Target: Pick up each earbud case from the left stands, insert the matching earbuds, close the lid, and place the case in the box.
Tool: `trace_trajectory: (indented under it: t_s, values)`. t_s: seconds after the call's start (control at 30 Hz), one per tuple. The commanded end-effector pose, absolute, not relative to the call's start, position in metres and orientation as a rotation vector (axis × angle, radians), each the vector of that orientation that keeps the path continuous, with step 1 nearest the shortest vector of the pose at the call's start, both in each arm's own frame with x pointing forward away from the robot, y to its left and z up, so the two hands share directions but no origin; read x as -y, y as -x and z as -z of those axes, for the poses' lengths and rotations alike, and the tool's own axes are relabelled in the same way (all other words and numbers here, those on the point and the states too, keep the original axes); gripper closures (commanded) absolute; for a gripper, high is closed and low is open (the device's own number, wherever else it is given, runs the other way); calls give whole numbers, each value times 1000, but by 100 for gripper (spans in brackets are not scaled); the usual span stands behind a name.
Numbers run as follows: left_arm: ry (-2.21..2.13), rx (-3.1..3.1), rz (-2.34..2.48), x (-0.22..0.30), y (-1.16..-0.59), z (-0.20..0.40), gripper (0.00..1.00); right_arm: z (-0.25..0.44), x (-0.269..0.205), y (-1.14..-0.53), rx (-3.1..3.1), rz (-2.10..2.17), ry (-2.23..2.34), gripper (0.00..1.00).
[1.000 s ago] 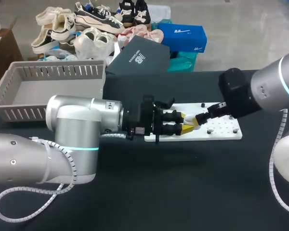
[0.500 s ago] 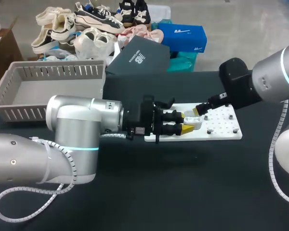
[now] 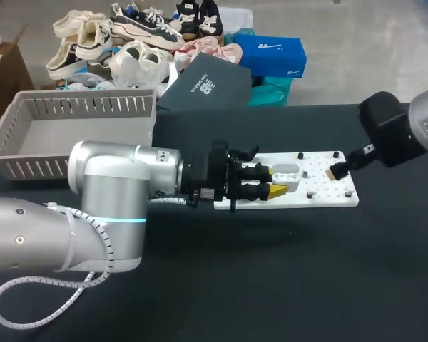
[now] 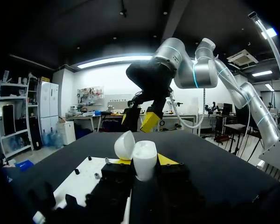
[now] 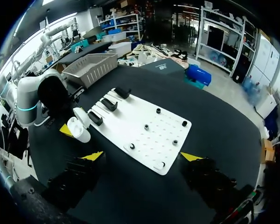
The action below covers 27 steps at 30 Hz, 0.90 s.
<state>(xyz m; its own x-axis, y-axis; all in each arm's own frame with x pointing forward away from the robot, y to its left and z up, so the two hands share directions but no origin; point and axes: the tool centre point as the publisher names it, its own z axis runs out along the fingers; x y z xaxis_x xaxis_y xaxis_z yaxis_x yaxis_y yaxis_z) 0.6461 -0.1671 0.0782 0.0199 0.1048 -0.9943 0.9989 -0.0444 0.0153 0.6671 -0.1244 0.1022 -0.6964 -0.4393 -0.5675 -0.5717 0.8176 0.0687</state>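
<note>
Over the left end of the board [image 3: 328, 194], my left gripper [image 3: 277, 182] is clamped on the white case [image 3: 287, 176]. Its lid is hinged open and the body sits upright between the yellow tips. My right gripper [image 3: 337, 169] hangs above the board's right end, fingers spread wide apart. I see black stands [image 5: 109, 103] on the board just beside the case. The grey box [image 3: 78, 107] is at the table's far left, well apart.

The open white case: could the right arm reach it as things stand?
Probably yes. The left gripper holds the case with its lid open. The right gripper hangs open and empty over the other end of the white board. Only low pegs lie between them.
</note>
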Motion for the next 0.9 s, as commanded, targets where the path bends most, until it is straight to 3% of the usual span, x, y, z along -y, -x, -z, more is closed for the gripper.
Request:
trace_trajectory:
  t_s: [0.03, 0.3, 0.47, 0.9]
  values:
    - [-1327, -1248, 1178, 167, -647, -77, 100, -94, 139, -661, -2400, 358, 561, 0]
    - [-1327, -1248, 1178, 167, -647, -77, 100, -81, 150, -662, -2415, 503, 549, 0]
    - [-1327, -1248, 1178, 167, -647, -77, 100, -73, 145, -659, -2434, 535, 571, 15]
    - [-1327, -1248, 1178, 167, -647, -77, 100, -46, 134, -658, -2499, 628, 603, 22]
